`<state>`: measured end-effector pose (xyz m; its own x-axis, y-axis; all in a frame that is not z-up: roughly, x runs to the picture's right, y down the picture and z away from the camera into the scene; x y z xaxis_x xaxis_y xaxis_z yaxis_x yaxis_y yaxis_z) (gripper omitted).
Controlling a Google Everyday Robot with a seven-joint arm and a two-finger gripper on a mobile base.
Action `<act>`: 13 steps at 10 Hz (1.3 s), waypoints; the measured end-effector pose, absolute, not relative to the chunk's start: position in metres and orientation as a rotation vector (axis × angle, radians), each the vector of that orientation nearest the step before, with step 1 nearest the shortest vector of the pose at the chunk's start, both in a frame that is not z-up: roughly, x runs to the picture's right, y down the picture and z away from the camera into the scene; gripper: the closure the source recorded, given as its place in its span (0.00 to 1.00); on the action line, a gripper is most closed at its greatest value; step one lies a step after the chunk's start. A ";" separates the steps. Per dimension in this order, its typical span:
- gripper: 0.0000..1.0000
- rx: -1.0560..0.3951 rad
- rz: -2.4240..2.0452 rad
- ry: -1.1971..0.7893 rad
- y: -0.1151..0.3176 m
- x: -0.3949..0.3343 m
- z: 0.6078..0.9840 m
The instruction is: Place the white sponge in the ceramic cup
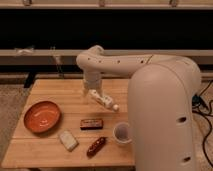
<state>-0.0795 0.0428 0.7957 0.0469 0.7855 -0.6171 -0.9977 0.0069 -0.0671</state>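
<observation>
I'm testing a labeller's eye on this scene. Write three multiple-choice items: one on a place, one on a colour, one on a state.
1. Where is the gripper?
A. Over the plate
B. Over the far middle of the table, behind the dark bar
C. At the table's front edge

2. What colour is the plate?
A. Blue
B. Green
C. Orange

3. How is the white sponge?
A. Lying on the table
B. Inside the ceramic cup
C. Lifted in the air

Key:
1 B: the arm ends beyond the dark bar.
2 C: the plate is plainly orange.
3 A: the sponge lies flat, left of the ceramic cup.
</observation>
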 end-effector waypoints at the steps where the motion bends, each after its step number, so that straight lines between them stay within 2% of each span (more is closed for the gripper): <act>1: 0.35 -0.557 1.423 0.456 0.057 -0.091 0.784; 7: 0.35 -0.591 1.170 0.367 0.145 -0.174 0.720; 13: 0.35 -0.658 1.006 0.370 0.203 -0.213 0.728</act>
